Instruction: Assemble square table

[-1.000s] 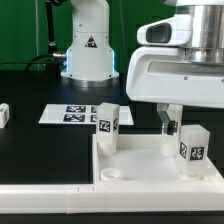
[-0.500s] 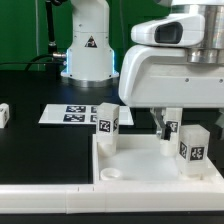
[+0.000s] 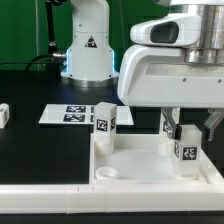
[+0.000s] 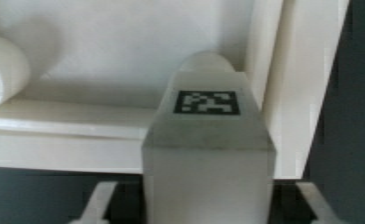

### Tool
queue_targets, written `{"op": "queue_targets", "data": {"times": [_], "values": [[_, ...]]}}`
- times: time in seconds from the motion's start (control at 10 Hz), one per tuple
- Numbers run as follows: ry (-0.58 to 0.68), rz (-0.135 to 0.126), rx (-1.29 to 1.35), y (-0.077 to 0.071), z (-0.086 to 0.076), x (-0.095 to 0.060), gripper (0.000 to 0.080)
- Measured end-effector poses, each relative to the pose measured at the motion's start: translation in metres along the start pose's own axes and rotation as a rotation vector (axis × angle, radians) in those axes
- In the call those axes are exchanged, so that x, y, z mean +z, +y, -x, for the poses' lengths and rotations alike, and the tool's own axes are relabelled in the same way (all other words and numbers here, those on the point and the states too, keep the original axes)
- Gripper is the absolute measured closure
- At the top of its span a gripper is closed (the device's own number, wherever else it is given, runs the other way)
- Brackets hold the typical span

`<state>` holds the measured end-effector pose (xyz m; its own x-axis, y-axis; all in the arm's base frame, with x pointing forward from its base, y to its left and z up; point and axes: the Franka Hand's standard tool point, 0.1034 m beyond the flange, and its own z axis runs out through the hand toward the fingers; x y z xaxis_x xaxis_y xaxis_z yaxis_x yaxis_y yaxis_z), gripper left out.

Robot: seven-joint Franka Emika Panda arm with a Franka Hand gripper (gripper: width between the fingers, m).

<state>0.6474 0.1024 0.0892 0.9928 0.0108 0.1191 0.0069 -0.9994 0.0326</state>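
My gripper [image 3: 187,130] astride upright leg [image 3: 188,153]; leg straight under me, long axis vertical. Leg stands on square table slab [image 3: 140,162], exterior view's right. Cannot tell if jaws pinch already.

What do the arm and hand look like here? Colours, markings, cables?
White rounded arm with a black triangular sticker and a blue glow low on it. The hand is a bulky white housing with a grey block on top and two short grey fingers. Cables: a black one at the left of the arm's base.
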Motion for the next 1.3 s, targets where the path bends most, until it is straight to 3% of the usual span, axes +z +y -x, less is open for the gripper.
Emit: {"op": "queue_targets", "data": {"times": [0.9, 1.2, 1.3], "values": [[-0.052, -0.022, 1.296, 0.0012, 0.0051, 0.0021, 0.0511], [-0.056, -0.02, 1.385, 0.0004, 0.0057, 0.0024, 0.0511], [-0.053, -0.023, 1.328, 0.0005, 0.0053, 0.0022, 0.0406]]}}
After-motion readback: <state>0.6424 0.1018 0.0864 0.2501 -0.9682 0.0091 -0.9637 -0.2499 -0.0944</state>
